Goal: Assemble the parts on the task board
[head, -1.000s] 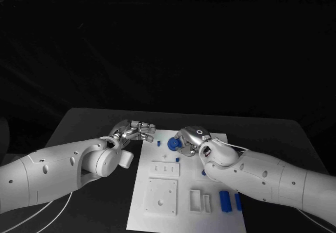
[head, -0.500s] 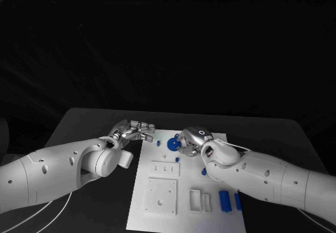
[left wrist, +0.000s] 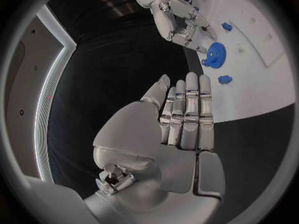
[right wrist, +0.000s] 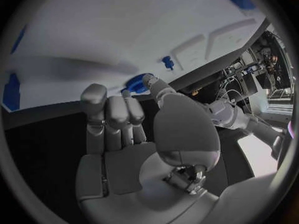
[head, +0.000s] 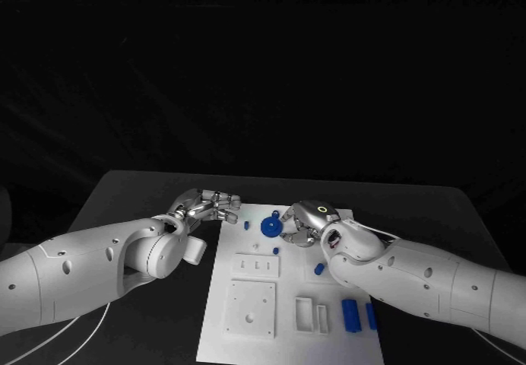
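So the white rectangular task board (head: 287, 296) sits mid-table on the black table (head: 143, 190). The silver right hand (head: 304, 223) is at the board's far end, fingertips open beside a round blue toothed gear part (head: 270, 226) that's right at the board surface. The silver left hand (head: 208, 205) hovers just off the board's far left corner, holding nothing, fingers straight and close together. A small blue peg (head: 319, 268) lies mid-board, and two blue cylinders (head: 352, 315) rest side by side near the board's near right edge.
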You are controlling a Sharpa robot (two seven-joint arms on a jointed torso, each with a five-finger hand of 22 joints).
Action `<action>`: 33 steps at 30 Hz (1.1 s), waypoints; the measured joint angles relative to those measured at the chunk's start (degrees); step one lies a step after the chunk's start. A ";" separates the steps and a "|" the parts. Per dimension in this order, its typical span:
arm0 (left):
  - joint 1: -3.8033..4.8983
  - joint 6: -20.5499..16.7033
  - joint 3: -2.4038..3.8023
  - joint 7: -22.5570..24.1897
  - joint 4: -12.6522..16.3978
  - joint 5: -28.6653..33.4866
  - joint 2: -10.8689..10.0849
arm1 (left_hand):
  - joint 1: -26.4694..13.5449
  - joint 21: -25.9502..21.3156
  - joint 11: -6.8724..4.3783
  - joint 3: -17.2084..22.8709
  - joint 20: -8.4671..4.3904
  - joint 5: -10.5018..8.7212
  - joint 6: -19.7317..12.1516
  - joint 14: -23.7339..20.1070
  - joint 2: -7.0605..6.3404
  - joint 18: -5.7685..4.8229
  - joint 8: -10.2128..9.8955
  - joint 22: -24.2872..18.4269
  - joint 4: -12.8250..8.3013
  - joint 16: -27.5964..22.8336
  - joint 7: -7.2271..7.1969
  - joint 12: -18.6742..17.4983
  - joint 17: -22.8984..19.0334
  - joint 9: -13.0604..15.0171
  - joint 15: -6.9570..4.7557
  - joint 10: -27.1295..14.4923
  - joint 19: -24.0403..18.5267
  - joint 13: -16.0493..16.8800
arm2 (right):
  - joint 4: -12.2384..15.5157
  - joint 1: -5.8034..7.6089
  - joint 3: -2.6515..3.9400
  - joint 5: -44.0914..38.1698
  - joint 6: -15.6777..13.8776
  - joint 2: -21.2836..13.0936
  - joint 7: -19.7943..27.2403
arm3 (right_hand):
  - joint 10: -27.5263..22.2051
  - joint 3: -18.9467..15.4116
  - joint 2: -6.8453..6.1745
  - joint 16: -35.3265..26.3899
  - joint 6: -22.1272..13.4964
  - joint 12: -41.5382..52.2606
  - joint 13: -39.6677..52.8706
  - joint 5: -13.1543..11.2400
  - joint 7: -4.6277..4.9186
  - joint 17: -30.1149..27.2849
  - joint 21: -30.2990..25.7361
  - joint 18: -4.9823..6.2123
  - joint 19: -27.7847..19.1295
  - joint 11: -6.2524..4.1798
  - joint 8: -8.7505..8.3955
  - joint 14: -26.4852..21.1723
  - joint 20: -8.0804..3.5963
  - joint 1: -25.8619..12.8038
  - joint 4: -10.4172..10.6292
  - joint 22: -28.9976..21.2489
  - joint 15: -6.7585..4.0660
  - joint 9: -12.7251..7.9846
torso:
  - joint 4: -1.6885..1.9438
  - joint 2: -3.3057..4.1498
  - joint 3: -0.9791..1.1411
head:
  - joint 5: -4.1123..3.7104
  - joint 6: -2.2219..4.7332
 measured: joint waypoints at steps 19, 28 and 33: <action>-0.11 0.04 -0.10 0.07 -1.95 0.03 0.08 | 0.00 0.01 0.00 0.00 -0.21 0.00 0.00 0.00 0.00 0.00 0.00 -0.06 0.00 0.00 0.00 0.00 0.01 0.10 0.00 0.00 0.21 0.00 | 3.89 0.85 3.57 17.01 -2.64 -13.14 16.56 | -0.62 -6.69 3.64 -0.78 0.85 -0.51 -0.55 5.13 -0.03 -0.60 -0.98 0.00 0.00 0.20 0.00 0.00 0.42 1.19 -6.32 0.00 0.00 0.00 | -1.36 -0.93 1.01 | -0.98 0.46; -0.71 0.07 -0.13 0.15 -2.90 0.03 0.24 | 0.01 0.01 -0.63 0.00 -0.21 0.00 0.00 0.00 0.00 0.00 0.00 0.13 0.00 0.00 0.00 0.00 0.01 0.10 0.00 1.04 0.20 0.00 | -0.94 0.89 3.73 23.29 2.15 -16.16 22.34 | -1.24 -10.47 5.67 -1.83 1.48 -1.39 -1.39 6.02 -0.23 -1.07 -2.09 0.00 0.00 0.41 0.01 -0.19 0.42 1.88 -10.96 0.00 0.19 0.01 | -2.15 -1.47 1.93 | -1.76 0.40; -0.95 0.12 -0.13 0.16 -3.12 0.04 0.26 | 0.01 0.01 -0.63 0.00 -0.21 0.00 0.00 0.00 0.00 0.00 0.00 0.24 0.00 0.00 0.00 0.00 0.01 0.09 0.00 1.04 0.20 0.00 | -3.25 0.80 3.75 24.70 4.10 -16.45 23.96 | -1.36 -11.22 6.04 -2.05 1.48 -1.61 -1.52 6.02 -0.24 -1.16 -2.30 0.00 0.00 0.29 0.01 -0.19 0.42 2.25 -11.70 0.00 0.19 0.01 | -2.44 -1.59 2.42 | -2.07 0.33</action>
